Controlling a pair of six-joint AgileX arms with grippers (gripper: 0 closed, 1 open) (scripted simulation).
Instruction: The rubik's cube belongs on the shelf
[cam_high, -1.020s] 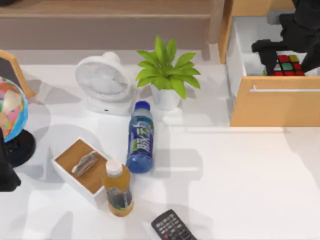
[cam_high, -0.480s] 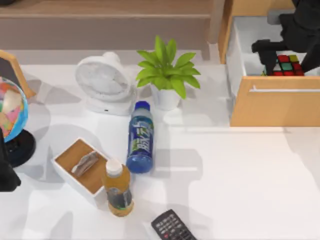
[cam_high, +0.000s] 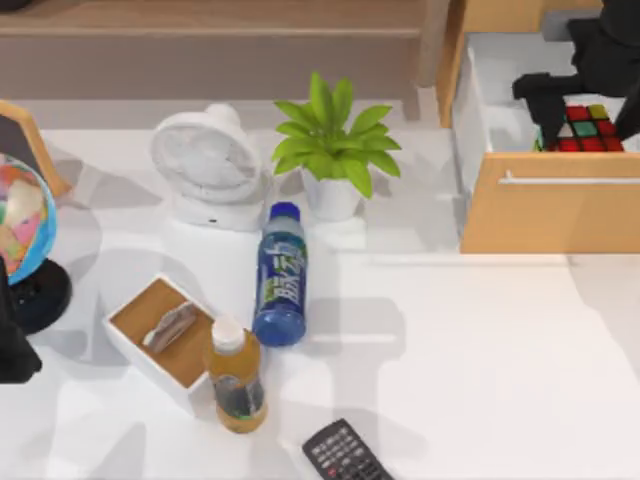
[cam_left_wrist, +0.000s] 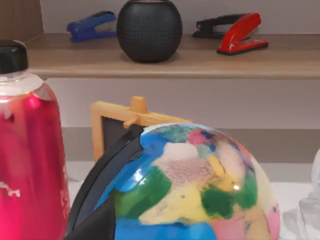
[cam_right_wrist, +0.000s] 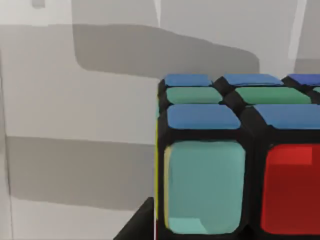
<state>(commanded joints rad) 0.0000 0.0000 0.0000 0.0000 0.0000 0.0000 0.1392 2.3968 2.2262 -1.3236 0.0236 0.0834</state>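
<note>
Right end effector (cam_high: 590, 95) sits over the open drawer (cam_high: 550, 215), apparently gripping the rubik's cube (cam_high: 590, 130) near the drawer's front wall. Shelf (cam_high: 210, 15) runs along the far edge. Left arm parked by the globe (cam_high: 20, 220) at the tabletop (cam_high: 480, 360) left edge; cannot tell its grip state.

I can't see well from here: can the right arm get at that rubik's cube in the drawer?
Probably yes. The drawer stands open, nothing covers the rubik's cube, and the right claw hangs directly over it, the cube close before its wrist camera.
</note>
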